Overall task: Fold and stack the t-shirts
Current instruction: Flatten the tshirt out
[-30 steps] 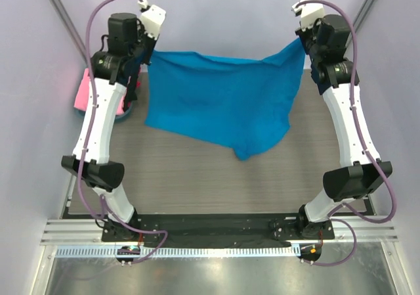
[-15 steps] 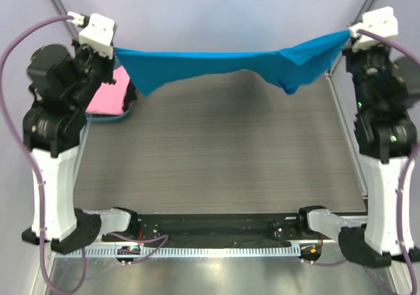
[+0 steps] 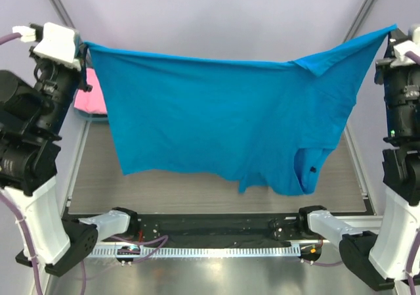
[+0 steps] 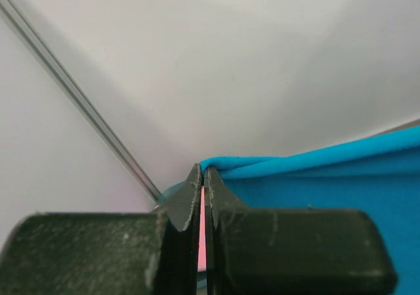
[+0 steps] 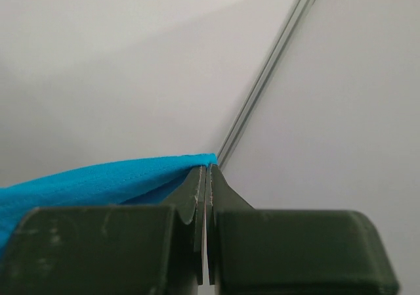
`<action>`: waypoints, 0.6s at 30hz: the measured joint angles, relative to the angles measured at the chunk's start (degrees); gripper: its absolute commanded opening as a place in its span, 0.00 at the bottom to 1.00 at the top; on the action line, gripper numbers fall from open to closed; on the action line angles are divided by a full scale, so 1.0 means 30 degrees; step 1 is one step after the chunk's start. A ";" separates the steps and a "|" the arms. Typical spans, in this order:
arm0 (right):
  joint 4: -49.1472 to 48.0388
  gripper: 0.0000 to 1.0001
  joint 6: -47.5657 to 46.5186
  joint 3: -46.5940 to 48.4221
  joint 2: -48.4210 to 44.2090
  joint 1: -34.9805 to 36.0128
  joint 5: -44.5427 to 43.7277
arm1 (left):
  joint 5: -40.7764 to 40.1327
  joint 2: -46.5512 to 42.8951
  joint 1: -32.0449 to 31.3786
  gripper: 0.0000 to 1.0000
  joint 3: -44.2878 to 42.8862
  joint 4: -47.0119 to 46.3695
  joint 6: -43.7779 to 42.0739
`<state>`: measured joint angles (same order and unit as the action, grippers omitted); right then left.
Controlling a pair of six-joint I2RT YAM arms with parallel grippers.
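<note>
A blue t-shirt (image 3: pixel 223 117) hangs stretched in the air between both grippers, its lower edge dangling over the table. My left gripper (image 3: pixel 84 44) is raised at the upper left and is shut on the shirt's left corner, seen in the left wrist view (image 4: pixel 203 170) with the blue t-shirt (image 4: pixel 328 177) running off to the right. My right gripper (image 3: pixel 392 29) is raised at the upper right and is shut on the shirt's right corner, seen in the right wrist view (image 5: pixel 205 168) with the blue t-shirt (image 5: pixel 92 180) running left.
A pink folded garment (image 3: pixel 92 98) lies at the table's left edge, mostly hidden behind the blue shirt and the left arm. The grey wood-grain table (image 3: pixel 170 193) shows below the shirt. Enclosure walls stand close on both sides.
Both arms have lifted and moved toward the camera and outward. The blue shirt has gone from a narrow stretched band to hanging open as a wide sheet.
</note>
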<state>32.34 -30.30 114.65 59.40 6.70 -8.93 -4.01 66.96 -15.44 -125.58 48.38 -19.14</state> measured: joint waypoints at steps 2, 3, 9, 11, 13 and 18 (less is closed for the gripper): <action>-0.0335 0.01 -0.0175 0.0313 0.0619 0.0000 0.0007 | -0.0022 0.0721 0.0022 0.00 -0.0430 -0.0313 -0.0299; -0.0510 0.01 -0.0277 0.0255 0.0969 0.0000 0.0007 | -0.0058 0.1049 0.0029 0.00 -0.0415 -0.0459 -0.0386; -0.2186 0.01 -0.0634 -0.2535 0.2892 0.0000 0.0080 | -0.0175 0.3177 0.0066 0.00 0.2433 -0.1501 -0.1180; -0.2645 0.01 -0.0641 -0.3708 0.3745 0.0000 0.0240 | -0.0146 0.4073 0.0073 0.00 0.4109 -0.1814 -0.1428; -0.3053 0.01 -0.0634 -0.5166 0.4736 0.0000 0.0430 | 0.0029 0.5049 0.0073 0.00 0.5945 -0.2215 -0.1654; -0.3585 0.01 -0.0685 -0.9340 0.6725 0.0066 0.0860 | 0.0729 0.7861 0.0073 0.00 0.8925 -0.2514 -0.1785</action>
<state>21.58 -32.36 86.63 79.57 6.90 -6.35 -1.83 90.54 -15.22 -98.80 40.84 -24.49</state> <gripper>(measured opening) 0.026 0.005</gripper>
